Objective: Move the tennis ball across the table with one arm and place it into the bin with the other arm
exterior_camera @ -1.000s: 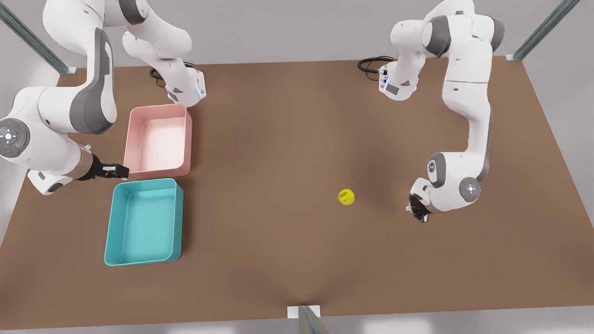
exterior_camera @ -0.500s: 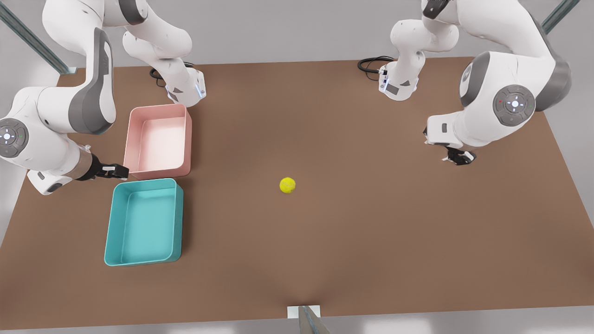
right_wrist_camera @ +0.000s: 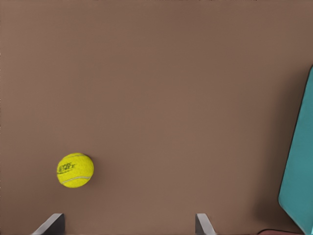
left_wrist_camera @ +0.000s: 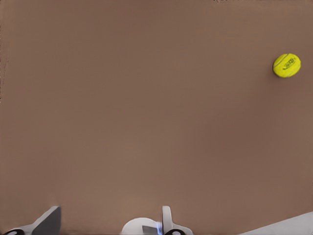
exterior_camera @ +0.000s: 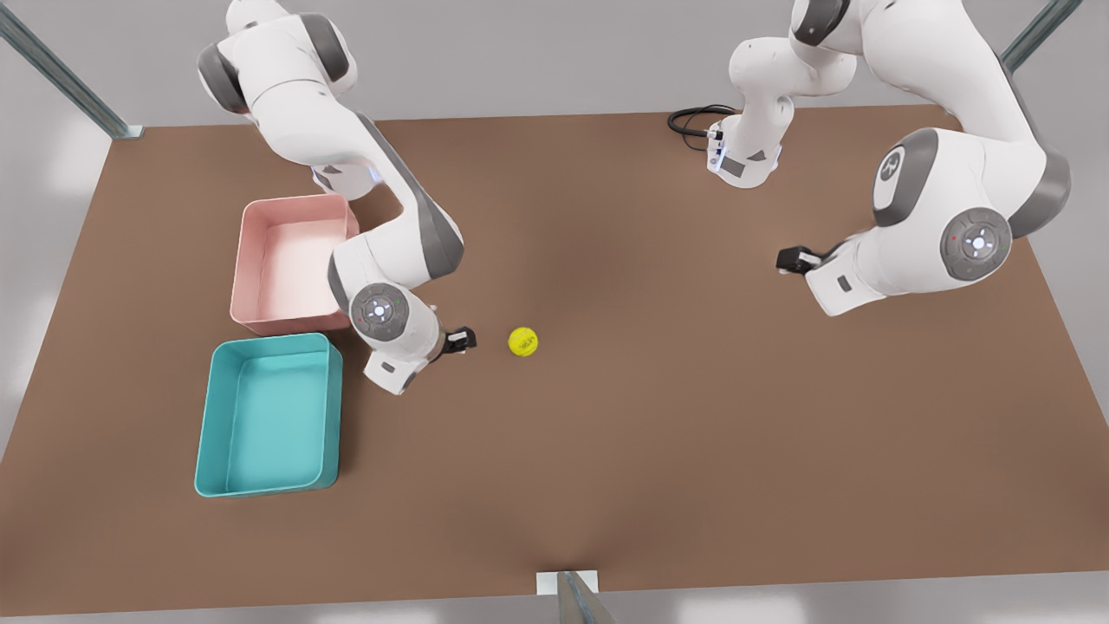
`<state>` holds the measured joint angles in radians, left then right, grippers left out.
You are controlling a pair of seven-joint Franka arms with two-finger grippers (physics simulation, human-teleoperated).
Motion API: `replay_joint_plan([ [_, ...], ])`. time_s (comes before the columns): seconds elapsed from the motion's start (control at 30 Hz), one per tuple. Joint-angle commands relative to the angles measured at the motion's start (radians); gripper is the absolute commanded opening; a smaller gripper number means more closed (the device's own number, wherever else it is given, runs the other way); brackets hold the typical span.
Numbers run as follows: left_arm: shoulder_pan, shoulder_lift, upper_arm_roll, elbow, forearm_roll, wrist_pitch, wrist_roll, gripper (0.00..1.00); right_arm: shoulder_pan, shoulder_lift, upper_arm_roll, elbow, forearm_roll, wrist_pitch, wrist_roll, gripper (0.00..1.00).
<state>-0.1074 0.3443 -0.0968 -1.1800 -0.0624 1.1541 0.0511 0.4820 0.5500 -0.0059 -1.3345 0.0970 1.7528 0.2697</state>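
Here the ball [exterior_camera: 523,341] lies mid-frame on bare table [exterior_camera: 658,451], clear of the bin [exterior_camera: 206,416] at lower left. I see the right gripper [exterior_camera: 459,340] just beside it, spread wide and empty. The left gripper [exterior_camera: 790,260] waits at the frame's right, also wide and empty.

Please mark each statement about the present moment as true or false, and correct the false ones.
1. The tennis ball lies on the bare table, outside both bins. True.
2. The right gripper is closed around the ball. False: it is open and sits beside the ball, on the side toward the bins, with a gap between them.
3. Nothing lies inside the teal bin. True.
4. The left gripper hangs directly above the ball. False: it is far off toward the front view's right, open and holding nothing.
5. The pink bin stands nearer to the front edge of the table than the teal bin. False: the teal bin is the nearer one.
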Motion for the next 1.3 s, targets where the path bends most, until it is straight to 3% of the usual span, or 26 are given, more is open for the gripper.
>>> replay_joint_plan([
  [0.0,0.002,-0.001,0.0,-0.001,-0.001,-0.01,-0.358,1.0,0.03,0.041,0.0,0.008,0.004,0.217,0.56,1.0],
  [0.37,0.005,0.021,0.0,-0.001,-0.001,-0.033,-0.358,1.0,0.176,0.18,0.0,-0.044,0.0,0.355,0.572,1.0],
  [0.73,0.015,0.028,0.002,-0.001,0.001,-0.037,-0.358,1.0,0.242,0.134,0.0,-0.239,0.003,0.494,0.568,1.0],
  [1.27,0.025,0.053,-0.001,0.02,-0.01,0.026,-0.304,1.0,0.242,0.192,-0.006,-0.265,-0.02,0.55,0.576,1.0],
])
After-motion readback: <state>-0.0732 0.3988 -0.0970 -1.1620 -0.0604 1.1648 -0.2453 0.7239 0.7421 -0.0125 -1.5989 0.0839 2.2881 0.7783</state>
